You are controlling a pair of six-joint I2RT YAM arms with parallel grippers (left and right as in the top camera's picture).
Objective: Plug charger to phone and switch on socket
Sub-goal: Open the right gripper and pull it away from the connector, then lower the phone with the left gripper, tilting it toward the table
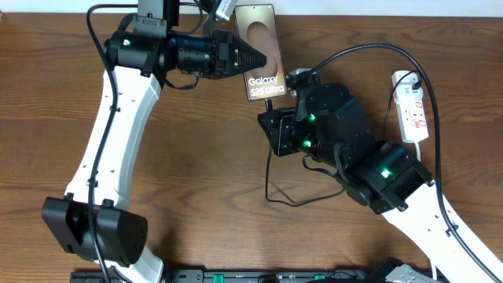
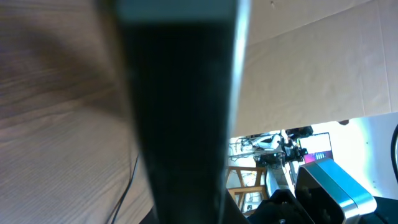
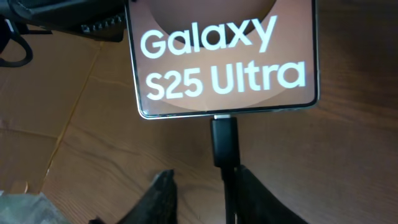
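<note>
Overhead shows one phone (image 1: 267, 80), one charger (image 1: 268, 177), one socket (image 1: 413, 110).

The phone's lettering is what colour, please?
The lettering is white, clearest in the right wrist view.

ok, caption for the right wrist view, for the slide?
Charger plug butted into the phone at its bottom edge, right gripper open just behind it.

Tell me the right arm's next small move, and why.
Probably draw the right gripper straight back off the charger. Its connector looks seated in the bottom edge of the phone, and the jaws already stand apart on either side of the cable, gripping nothing. That leaves the socket as the likely next target.
</note>
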